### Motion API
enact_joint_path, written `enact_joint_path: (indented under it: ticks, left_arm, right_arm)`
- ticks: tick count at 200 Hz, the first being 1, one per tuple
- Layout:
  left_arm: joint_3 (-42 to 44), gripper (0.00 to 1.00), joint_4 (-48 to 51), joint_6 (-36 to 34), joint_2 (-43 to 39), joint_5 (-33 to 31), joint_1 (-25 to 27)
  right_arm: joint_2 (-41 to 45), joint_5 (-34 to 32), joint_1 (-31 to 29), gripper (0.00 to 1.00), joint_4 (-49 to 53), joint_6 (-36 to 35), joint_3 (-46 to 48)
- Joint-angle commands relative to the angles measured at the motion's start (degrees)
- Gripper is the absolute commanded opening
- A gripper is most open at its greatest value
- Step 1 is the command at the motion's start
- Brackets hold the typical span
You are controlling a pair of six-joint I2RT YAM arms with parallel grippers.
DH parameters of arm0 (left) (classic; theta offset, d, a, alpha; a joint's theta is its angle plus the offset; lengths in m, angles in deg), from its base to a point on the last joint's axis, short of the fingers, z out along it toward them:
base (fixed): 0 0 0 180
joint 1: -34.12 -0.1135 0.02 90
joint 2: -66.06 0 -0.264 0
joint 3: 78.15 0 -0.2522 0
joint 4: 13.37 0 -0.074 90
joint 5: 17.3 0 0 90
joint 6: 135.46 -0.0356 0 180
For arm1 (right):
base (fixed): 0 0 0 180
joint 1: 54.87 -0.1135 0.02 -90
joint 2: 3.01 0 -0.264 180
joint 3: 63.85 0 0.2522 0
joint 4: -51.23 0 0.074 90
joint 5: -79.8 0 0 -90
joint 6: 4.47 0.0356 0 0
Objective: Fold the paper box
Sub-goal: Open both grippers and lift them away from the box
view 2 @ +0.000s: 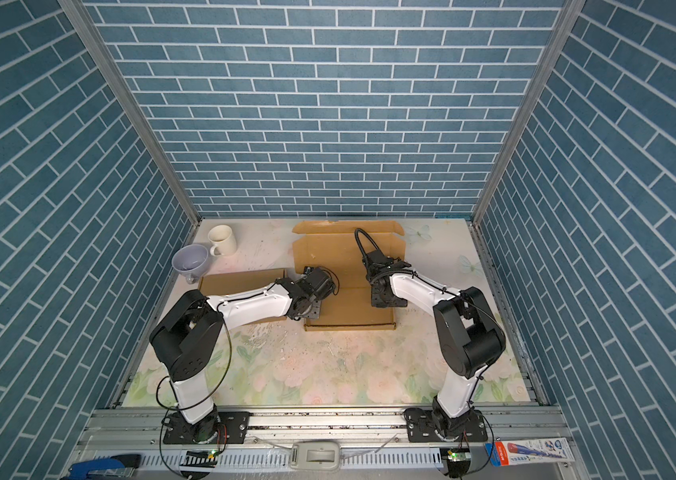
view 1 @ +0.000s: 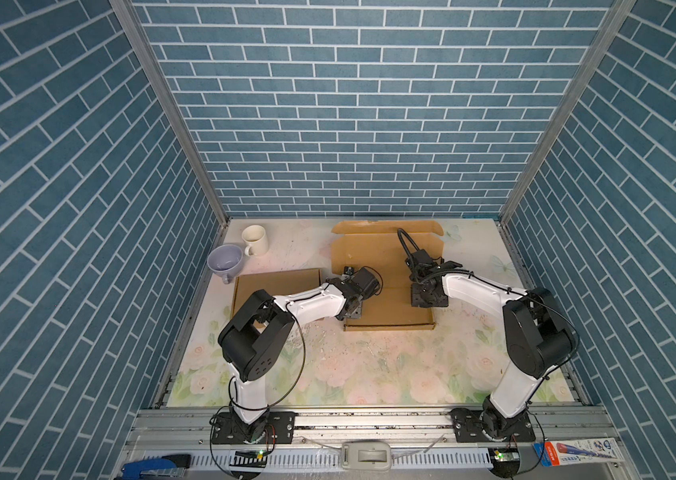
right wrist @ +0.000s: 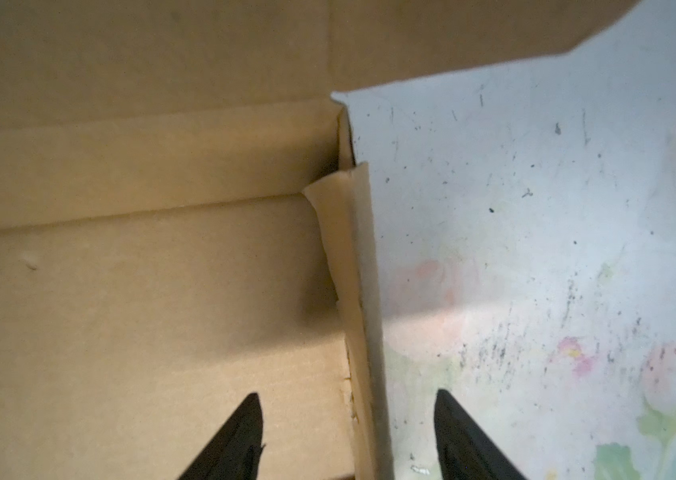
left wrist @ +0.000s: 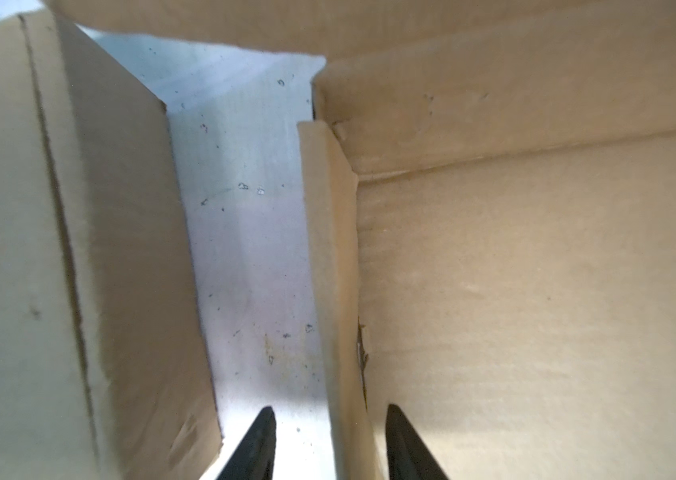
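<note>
Near the middle of the back edge of the bench (view 1: 349, 374) lies the paper box (view 1: 392, 305). It is open on top, and its lid lies flat toward that back edge.

My left gripper (left wrist: 330, 409) sits over the box's left wall (left wrist: 330, 257). My right gripper (right wrist: 347, 392) sits over the right wall (right wrist: 359, 266). Both grippers are loose and hold nothing. Each has one finger inside the box and one outside, with the wall standing between them.

Here is what I think could go wrong:

- **Walls flopping:** Nothing pinches the walls, so they might flop back down. The right wall looks curled at its far corner and not tucked in well, so it may pop loose first.
- **Snagging the box:** If I lift crooked, a finger could catch a wall. That would drag the whole box or pull the wall open.
- **Bumping the other box:** The other box (left wrist: 58, 249) lies just beside the left wall, with only a thin strip of bench between. My outside finger works in that strip and could bump it.

The white mug (view 1: 255, 240) and the purple cup (view 1: 225, 259) sit in the back left corner, well apart from the box. I do not worry about them.
</note>
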Motion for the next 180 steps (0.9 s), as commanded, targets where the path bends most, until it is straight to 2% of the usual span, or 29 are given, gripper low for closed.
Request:
enact_joint_path:
  ticks: [1, 30, 62, 78, 90, 101, 117, 129, 144, 159, 180]
  left_arm:
    - [-1.5, 0.50, 1.1, -1.6, -3.0, -0.7, -0.4]
    - [-2.7, 0.55, 2.0, -3.9, -5.3, -1.8, -0.5]
    - [-3.8, 0.61, 3.8, -10.6, -12.3, -8.8, -1.2]
    - [-1.0, 0.63, -2.1, -17.7, -18.0, -9.4, -3.1]
    - [4.2, 0.73, -11.4, -22.3, -22.8, -7.7, -5.7]
    - [8.4, 0.79, -20.1, -24.6, -26.5, -1.1, -10.1]
    - [11.7, 0.81, -30.8, -24.0, -27.9, 19.0, -19.6]
    - [10.5, 0.80, -33.8, -23.1, -25.2, 30.7, -25.6]
    - [6.4, 0.80, -32.9, -26.0, -20.3, 43.2, -30.2]
    - [2.8, 0.82, -29.7, -31.1, -16.4, 49.7, -31.6]
    - [0.1, 0.85, -26.1, -38.0, -13.2, 50.9, -31.7]
  right_arm:
    - [3.6, 3.1, 1.4, 0.70, 0.0, -1.7, 0.1]
    - [6.6, 5.9, 2.8, 0.71, -0.5, -3.4, -0.4]
    - [14.2, 14.2, 8.9, 0.67, -2.2, -9.6, -1.5]
    - [18.1, 22.8, 14.5, 0.64, -7.1, -13.0, -0.6]
    - [19.3, 28.8, 19.4, 0.64, -11.6, -14.4, 0.1]
    - [19.2, 35.0, 23.6, 0.64, -16.4, -14.7, 0.4]
    - [18.5, 43.0, 27.1, 0.66, -25.6, -18.5, 1.8]
    - [17.3, 46.8, 27.9, 0.69, -28.7, -24.3, 1.5]
    - [14.6, 48.4, 28.0, 0.72, -26.6, -31.7, -1.7]
    - [11.3, 48.7, 28.2, 0.73, -21.0, -37.7, -6.4]
    - [6.7, 48.3, 28.2, 0.73, -12.3, -45.3, -12.5]
